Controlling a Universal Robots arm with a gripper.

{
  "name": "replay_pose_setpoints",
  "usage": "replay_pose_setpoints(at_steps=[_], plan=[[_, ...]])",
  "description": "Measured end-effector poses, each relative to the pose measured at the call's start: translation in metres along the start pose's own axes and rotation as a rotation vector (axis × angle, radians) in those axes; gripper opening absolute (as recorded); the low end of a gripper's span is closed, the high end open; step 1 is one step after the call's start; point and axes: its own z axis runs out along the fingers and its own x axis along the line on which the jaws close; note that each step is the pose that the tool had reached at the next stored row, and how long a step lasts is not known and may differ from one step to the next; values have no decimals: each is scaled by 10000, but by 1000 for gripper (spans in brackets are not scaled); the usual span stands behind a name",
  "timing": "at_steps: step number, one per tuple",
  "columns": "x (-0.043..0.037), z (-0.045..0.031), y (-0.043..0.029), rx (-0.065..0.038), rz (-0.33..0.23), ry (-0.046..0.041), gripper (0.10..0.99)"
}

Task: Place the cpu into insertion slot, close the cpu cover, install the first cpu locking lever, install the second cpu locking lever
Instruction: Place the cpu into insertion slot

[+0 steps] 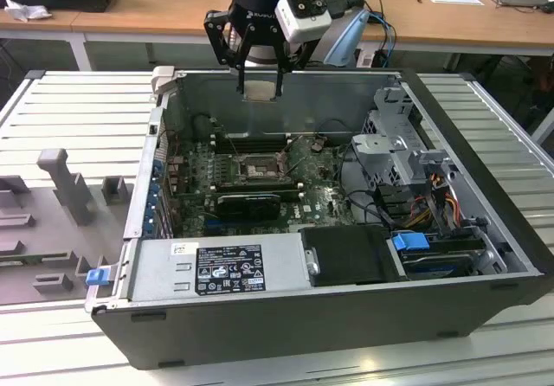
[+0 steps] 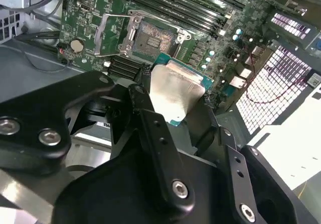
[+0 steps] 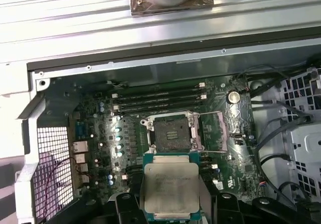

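cpu held over the open case, socket bare

the gripper (image 1: pixel 260 85) hangs above the case (image 1: pixel 485 230), near its back wall in the exterior view. its fingers (image 2: pixel 145 108) are clamped on two opposite edges of the cpu (image 2: pixel 175 91), which is held flat with its silver top towards the wrist cameras. the chip is in the air, well apart from the board (image 1: pixel 316 191) below it.

in the first wrist view the cpu (image 3: pixel 170 186) sits between the black finger links, and the slot (image 3: pixel 170 133) shows beyond it, dark and with nothing in it. the cover (image 3: pixel 211 131) is swung open to one side of the slot, its square cut-out showing the green board through it. the memory slots (image 3: pixel 160 96) run along the far side of the slot. in the exterior view the slot (image 1: pixel 257 168) lies between the memory slots and the graphics card (image 1: pixel 249 202).
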Motion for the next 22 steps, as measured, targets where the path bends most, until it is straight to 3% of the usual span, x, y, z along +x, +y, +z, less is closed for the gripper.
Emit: replay_pose_setpoints(at_steps=[8, 11, 22], plan=[[-2, 25, -2, 4, 246, -14, 529], [-1, 25, -2, -7, 819, -65, 529], [-1, 28, -2, -30, 2052, -175, 529]])
